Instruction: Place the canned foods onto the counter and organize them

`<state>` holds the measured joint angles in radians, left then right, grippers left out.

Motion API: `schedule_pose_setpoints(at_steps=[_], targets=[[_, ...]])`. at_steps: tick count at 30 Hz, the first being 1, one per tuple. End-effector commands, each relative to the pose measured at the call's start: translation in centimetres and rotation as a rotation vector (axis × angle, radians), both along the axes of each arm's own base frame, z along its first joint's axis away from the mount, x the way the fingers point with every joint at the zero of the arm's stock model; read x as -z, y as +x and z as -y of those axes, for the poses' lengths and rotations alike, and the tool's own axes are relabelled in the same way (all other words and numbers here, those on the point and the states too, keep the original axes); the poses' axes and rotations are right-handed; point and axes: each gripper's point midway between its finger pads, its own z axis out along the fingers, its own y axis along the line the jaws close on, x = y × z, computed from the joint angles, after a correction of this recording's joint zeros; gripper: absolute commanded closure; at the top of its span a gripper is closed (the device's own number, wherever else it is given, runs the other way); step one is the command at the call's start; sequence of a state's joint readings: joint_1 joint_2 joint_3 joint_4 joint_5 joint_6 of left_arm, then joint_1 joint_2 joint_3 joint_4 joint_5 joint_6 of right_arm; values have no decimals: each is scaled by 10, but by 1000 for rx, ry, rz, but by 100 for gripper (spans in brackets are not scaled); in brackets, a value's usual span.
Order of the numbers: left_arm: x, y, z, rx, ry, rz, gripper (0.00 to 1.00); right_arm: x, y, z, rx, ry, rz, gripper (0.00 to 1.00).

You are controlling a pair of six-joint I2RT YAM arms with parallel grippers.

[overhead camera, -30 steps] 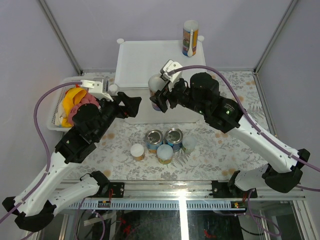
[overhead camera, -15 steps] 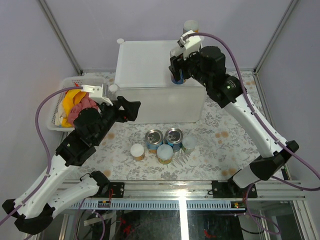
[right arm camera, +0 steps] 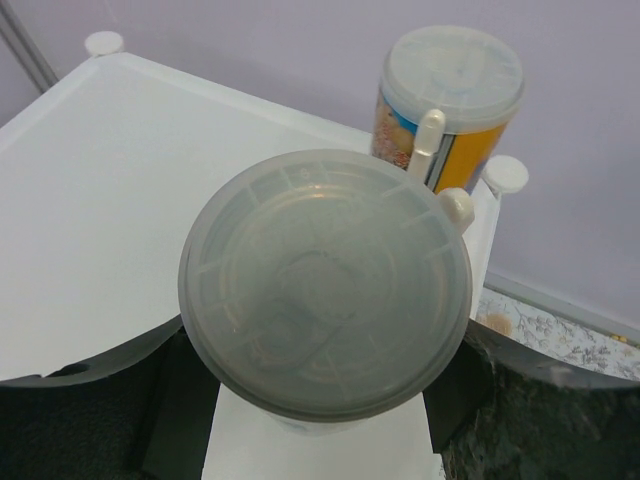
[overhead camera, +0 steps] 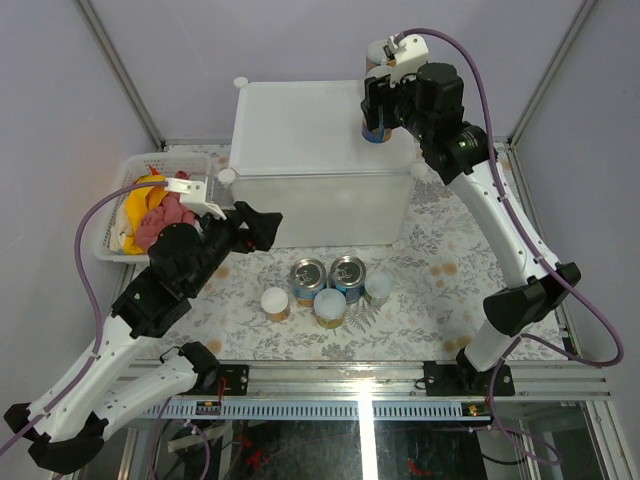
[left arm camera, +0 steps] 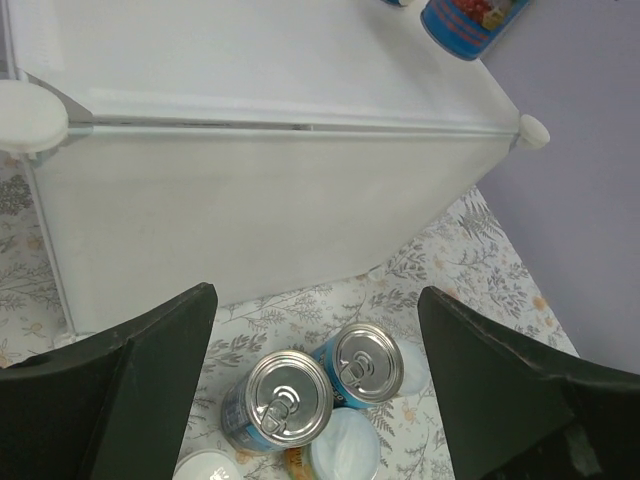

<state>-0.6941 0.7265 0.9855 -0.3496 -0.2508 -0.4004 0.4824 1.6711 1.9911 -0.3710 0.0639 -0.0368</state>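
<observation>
My right gripper [overhead camera: 378, 112] is shut on a tall slim canister [right arm camera: 325, 280] with a pale grey lid and a blue base [left arm camera: 470, 20]. It holds it upright at the back right of the counter [overhead camera: 300, 125], at or just above the top. A second tall canister [right arm camera: 450, 90] stands right behind it at the corner. On the table in front stand two steel blue-labelled cans [overhead camera: 308, 272] [overhead camera: 347, 268] and three small pale-lidded jars [overhead camera: 274, 302] [overhead camera: 330, 305] [overhead camera: 378, 288]. My left gripper [overhead camera: 265, 225] is open and empty, above the table left of the cans [left arm camera: 288, 395].
A white mesh basket [overhead camera: 112, 200] with yellow and pink cloth [overhead camera: 165, 215] sits at the left, beside the left arm. Round knobs [overhead camera: 240, 83] stick up at the counter's corners. Frame posts rise at the back corners.
My right gripper has carried the canister from in front of the counter back, to the back right corner beside the other canister. The left arm has barely shifted.
</observation>
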Motion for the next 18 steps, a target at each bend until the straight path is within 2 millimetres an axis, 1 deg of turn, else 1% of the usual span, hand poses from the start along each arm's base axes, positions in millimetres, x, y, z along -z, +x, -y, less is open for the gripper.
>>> schedule_pose_setpoints(at_steps=[1,4,5,6,11,18], targets=[[-7,-4,9,51,-32,24,19,-90,1,20,49,155,228,100],[-5,-4,10,57,-25,21,19,-93,2,28,72,154,230,100],[-4,-4,10,59,-25,20,19,-84,10,26,79,144,211,100],[-4,-4,11,61,-23,21,19,-79,14,27,85,139,203,100],[0,-3,14,71,-13,14,19,-70,22,29,91,135,183,100],[2,-3,16,78,-4,13,19,-60,26,28,95,123,165,100]])
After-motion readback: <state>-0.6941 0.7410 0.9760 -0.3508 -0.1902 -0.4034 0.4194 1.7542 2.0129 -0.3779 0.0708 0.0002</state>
